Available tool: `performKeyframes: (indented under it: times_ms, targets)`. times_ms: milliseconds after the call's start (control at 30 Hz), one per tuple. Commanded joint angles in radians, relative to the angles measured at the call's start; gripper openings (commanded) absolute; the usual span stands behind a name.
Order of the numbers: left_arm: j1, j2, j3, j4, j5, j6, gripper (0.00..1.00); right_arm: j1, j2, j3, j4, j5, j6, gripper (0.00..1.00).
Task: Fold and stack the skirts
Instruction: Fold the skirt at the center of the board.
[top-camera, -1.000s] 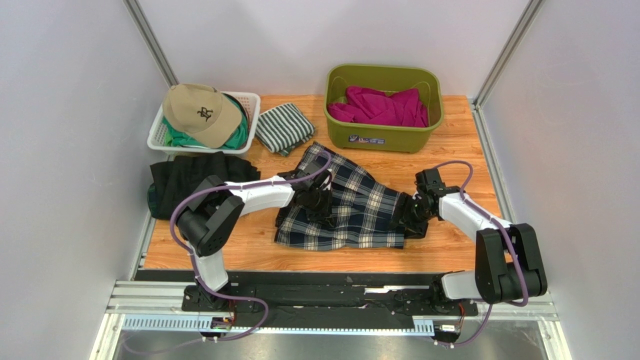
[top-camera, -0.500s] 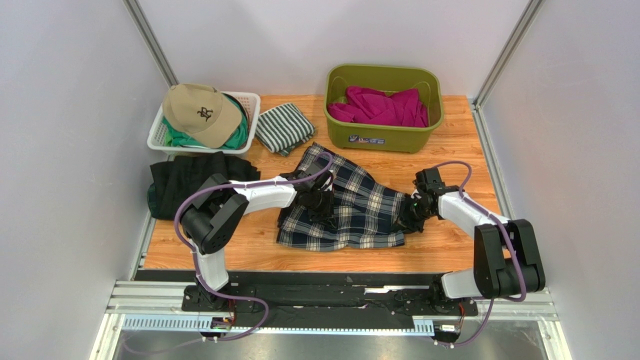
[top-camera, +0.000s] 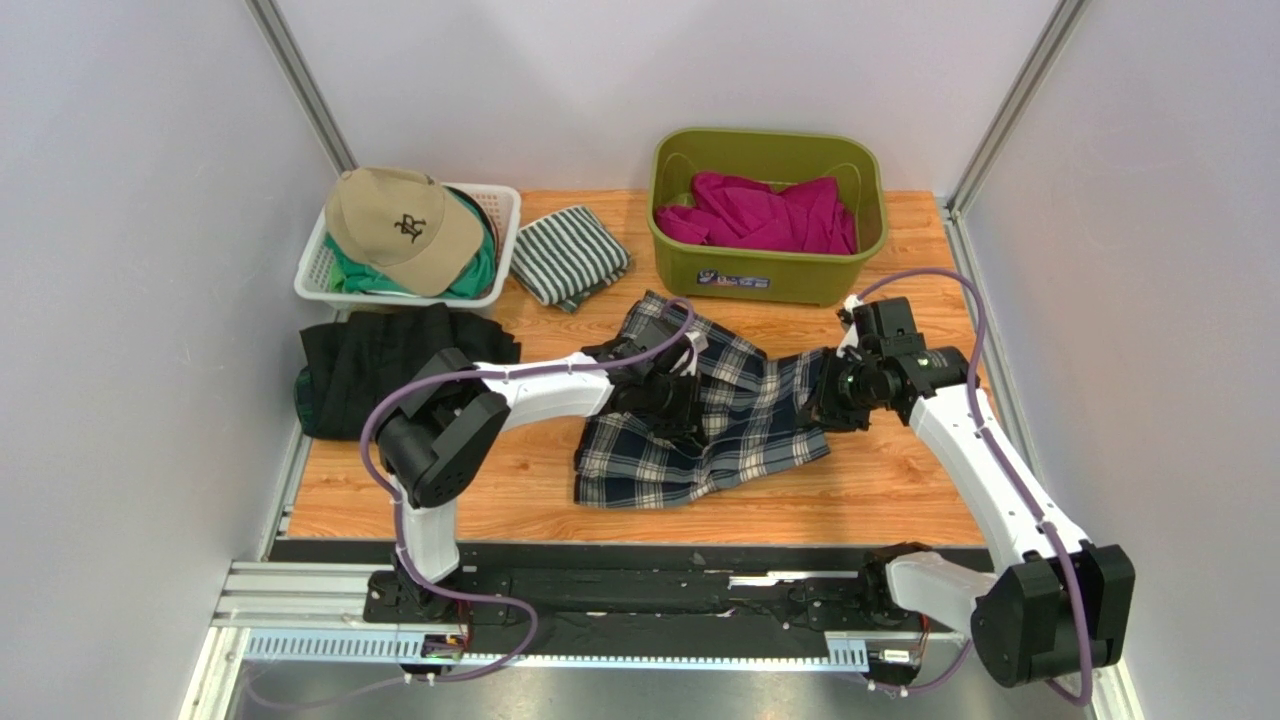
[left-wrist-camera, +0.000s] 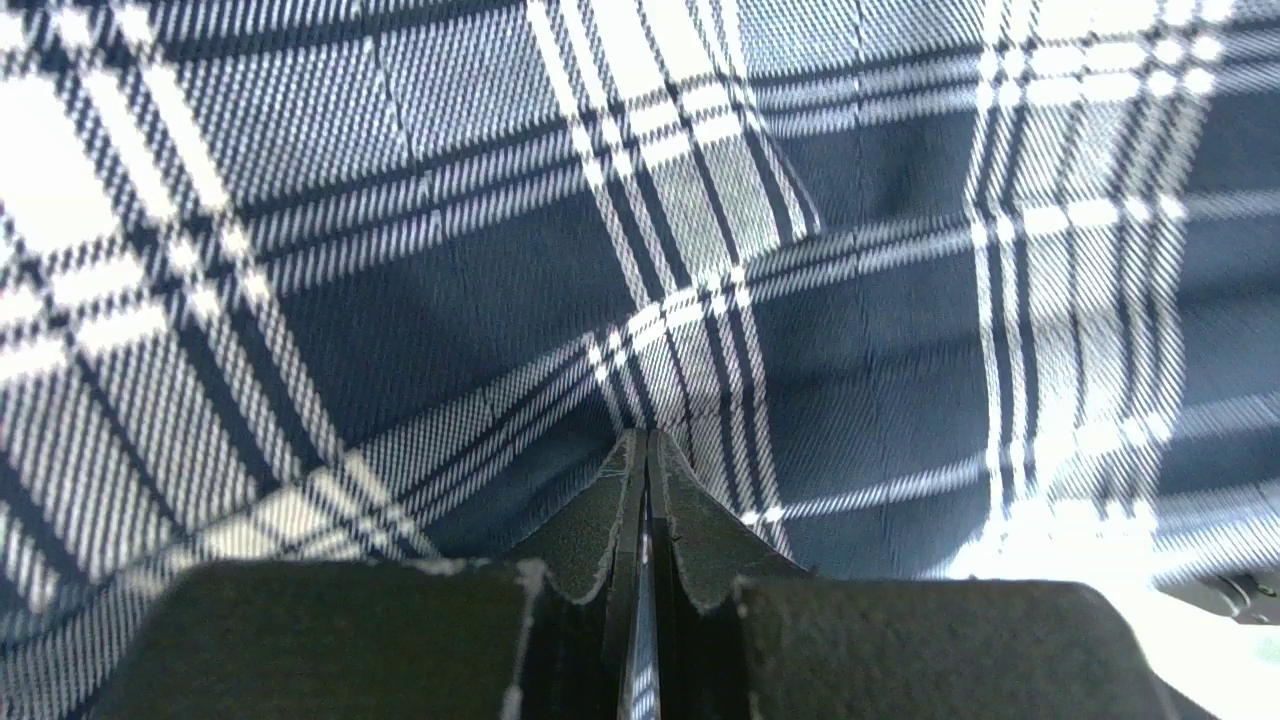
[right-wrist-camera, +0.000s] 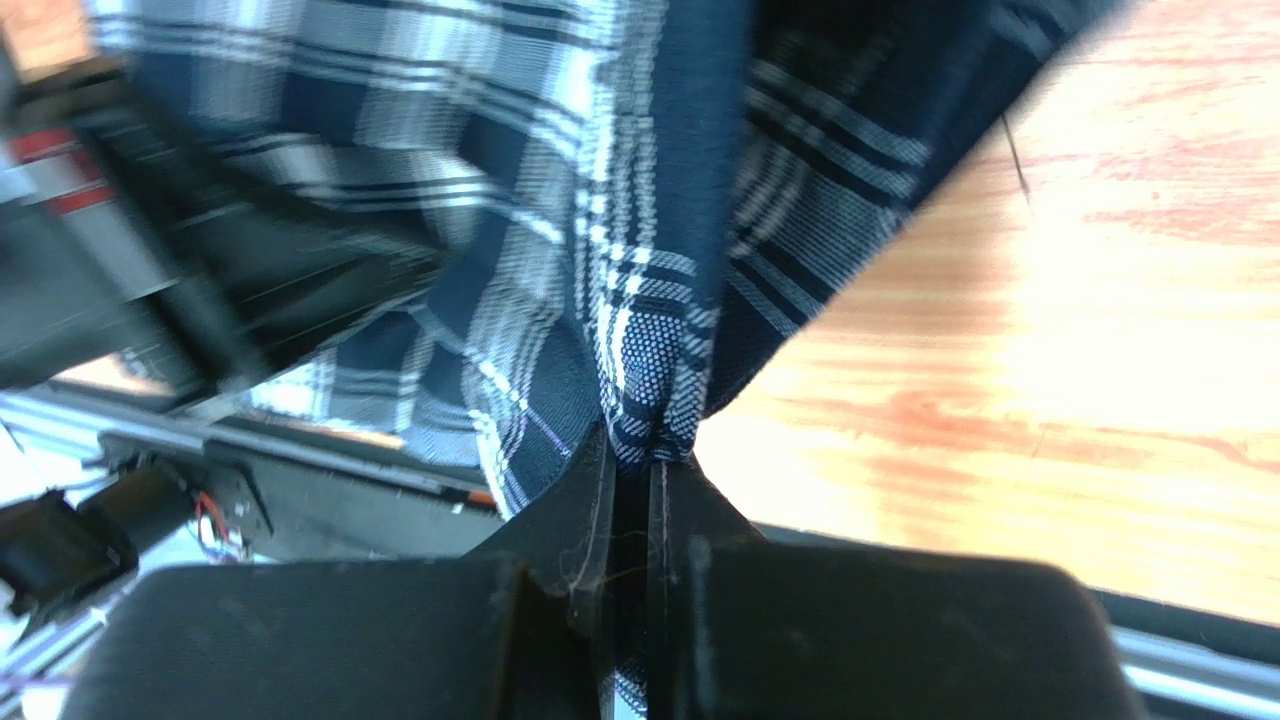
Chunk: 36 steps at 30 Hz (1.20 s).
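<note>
A navy-white-grey plaid skirt (top-camera: 721, 413) hangs partly lifted over the middle of the wooden table. My left gripper (top-camera: 669, 402) is shut on its cloth near the middle; in the left wrist view the plaid skirt (left-wrist-camera: 451, 270) fills the frame and the left gripper (left-wrist-camera: 646, 450) pinches a fold. My right gripper (top-camera: 836, 393) is shut on the skirt's right edge; the right wrist view shows the right gripper (right-wrist-camera: 649, 458) clamping a bunched plaid hem (right-wrist-camera: 661, 330) above the wood. A dark, black-looking skirt (top-camera: 376, 360) lies folded at the left.
A white basket (top-camera: 504, 210) with green cloth and a tan cap (top-camera: 398, 225) stands at the back left. A green-and-white striped folded cloth (top-camera: 568, 255) lies beside it. An olive bin (top-camera: 763, 270) holding magenta cloth (top-camera: 766, 213) sits at the back, just behind the lifted skirt.
My right gripper has shut on the skirt's right edge and risen toward the back. It has lifted the plaid skirt's right edge a little; the skirt's near hem is still near the front edge.
</note>
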Motion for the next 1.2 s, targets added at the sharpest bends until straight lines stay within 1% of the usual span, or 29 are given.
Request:
performKeyframes:
  times_ms: [0,133,233,400,533,600,667,700,733,800,833,900,933,967,1000,1033,1067,1100,1133,1167]
  targets:
    - [-0.035,0.055,0.057,0.067,0.039,-0.026,0.1,0.072,-0.035,0.12,-0.101,0.027,-0.01,0.0]
    - [-0.05,0.084,0.072,0.087,0.044,-0.038,0.1,0.138,-0.006,0.189,-0.124,0.074,-0.007,0.0]
    - [-0.064,0.098,0.074,0.11,0.056,-0.05,0.1,0.207,0.022,0.215,-0.099,0.099,-0.006,0.0]
    - [-0.075,0.098,0.066,0.135,0.079,-0.061,0.1,0.32,0.118,0.241,-0.046,0.148,-0.01,0.0]
    - [-0.061,0.054,0.065,0.086,0.038,-0.029,0.11,0.342,0.151,0.244,-0.029,0.189,-0.018,0.0]
    - [-0.044,0.009,0.042,0.089,0.042,-0.026,0.13,0.342,0.142,0.242,-0.053,0.264,-0.016,0.0]
    - [-0.026,-0.028,0.025,0.078,0.039,-0.02,0.17,0.342,0.129,0.236,-0.082,0.33,-0.009,0.0]
    - [-0.02,-0.07,0.008,0.07,0.036,-0.015,0.2,0.341,0.122,0.232,-0.09,0.368,-0.006,0.0]
    - [-0.015,-0.092,0.0,0.06,0.027,-0.004,0.26,0.341,0.106,0.224,-0.096,0.379,-0.003,0.0]
    - [-0.003,-0.172,-0.021,0.012,-0.014,0.014,0.32,0.341,0.094,0.216,-0.107,0.392,-0.004,0.0]
    - [0.003,-0.202,-0.032,-0.008,-0.033,0.032,0.41,0.342,0.085,0.213,-0.11,0.393,-0.004,0.0]
    - [0.011,-0.298,-0.081,-0.049,-0.083,0.06,0.55,0.339,0.082,0.209,-0.11,0.401,-0.007,0.0]
    - [0.023,-0.33,-0.101,-0.063,-0.093,0.08,0.66,0.341,0.08,0.209,-0.112,0.403,-0.006,0.0]
    - [0.031,-0.362,-0.125,-0.087,-0.1,0.088,0.7,0.339,0.08,0.21,-0.112,0.404,-0.009,0.0]
    - [0.04,-0.426,-0.18,-0.1,-0.126,0.091,0.74,0.338,0.079,0.21,-0.112,0.404,-0.009,0.0]
    - [0.06,-0.457,-0.207,-0.118,-0.151,0.088,0.8,0.338,0.079,0.21,-0.112,0.406,-0.01,0.0]
    - [0.069,-0.514,-0.234,-0.156,-0.178,0.085,0.83,0.338,0.077,0.212,-0.112,0.406,-0.013,0.0]
    - [0.078,-0.537,-0.286,-0.175,-0.23,0.079,0.85,0.336,0.077,0.212,-0.112,0.404,-0.015,0.0]
    - [0.1,-0.558,-0.311,-0.189,-0.25,0.066,0.9,0.336,0.077,0.212,-0.112,0.404,-0.016,0.0]
    - [0.112,-0.591,-0.336,-0.206,-0.266,0.057,0.91,0.336,0.076,0.212,-0.112,0.406,-0.018,0.0]
